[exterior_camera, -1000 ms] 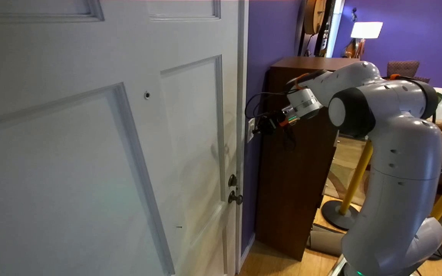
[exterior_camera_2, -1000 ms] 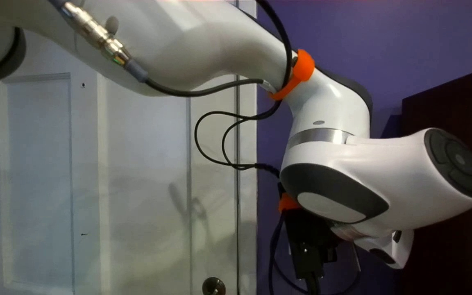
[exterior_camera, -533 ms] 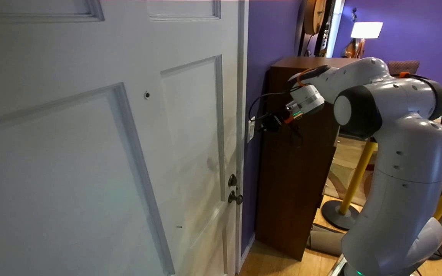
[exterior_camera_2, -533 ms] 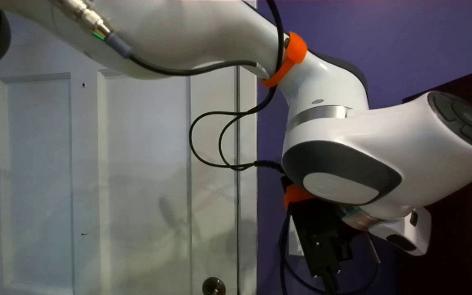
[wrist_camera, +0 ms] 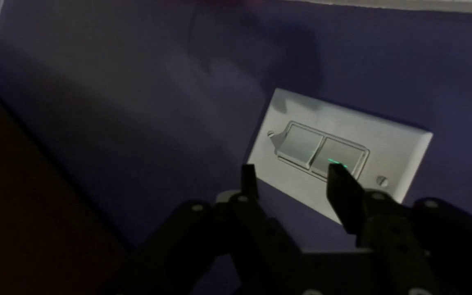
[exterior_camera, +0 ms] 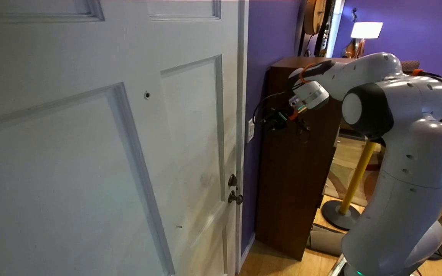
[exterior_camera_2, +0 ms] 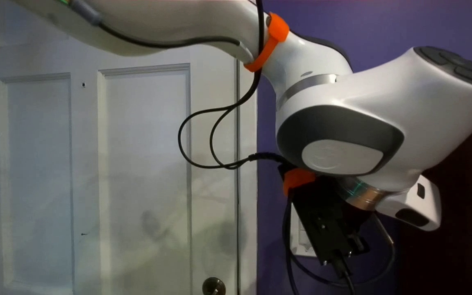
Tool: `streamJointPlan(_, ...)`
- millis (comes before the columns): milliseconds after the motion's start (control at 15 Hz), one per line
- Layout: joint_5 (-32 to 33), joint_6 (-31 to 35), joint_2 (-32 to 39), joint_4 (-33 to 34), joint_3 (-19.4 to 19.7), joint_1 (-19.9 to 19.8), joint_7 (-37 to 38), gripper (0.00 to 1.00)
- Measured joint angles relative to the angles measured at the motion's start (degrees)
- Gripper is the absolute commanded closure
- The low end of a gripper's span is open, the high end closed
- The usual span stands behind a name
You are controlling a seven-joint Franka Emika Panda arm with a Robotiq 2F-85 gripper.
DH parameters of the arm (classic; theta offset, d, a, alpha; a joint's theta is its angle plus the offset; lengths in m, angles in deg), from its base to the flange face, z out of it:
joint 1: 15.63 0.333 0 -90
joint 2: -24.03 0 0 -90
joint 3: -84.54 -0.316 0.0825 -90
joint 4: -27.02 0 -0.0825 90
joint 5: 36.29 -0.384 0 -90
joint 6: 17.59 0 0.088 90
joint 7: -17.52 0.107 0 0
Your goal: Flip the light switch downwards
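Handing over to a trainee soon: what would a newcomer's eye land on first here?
Probably the large robot arm, filling the right side of an exterior view opposite the white door. A lit lamp glows in that view's background. In the wrist view, the pale light switch stands out on the purple wall, beyond the open gripper.

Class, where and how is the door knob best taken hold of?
I'd grip the outer end of the door knob, coming straight at the door from the room side: the knob juts from the door's face, and the dark fitting just above could block an approach from above.
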Motion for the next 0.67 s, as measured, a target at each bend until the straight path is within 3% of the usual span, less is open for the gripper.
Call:
streamJointPlan(200, 4.35, 1.40, -2.13, -0.88, -0.07, 0.08, 1.11, 0.00)
streamJointPlan(667, 12.67, 5.36, -9.87, -4.75, 0.04, 0.08, 1.89, 0.00)
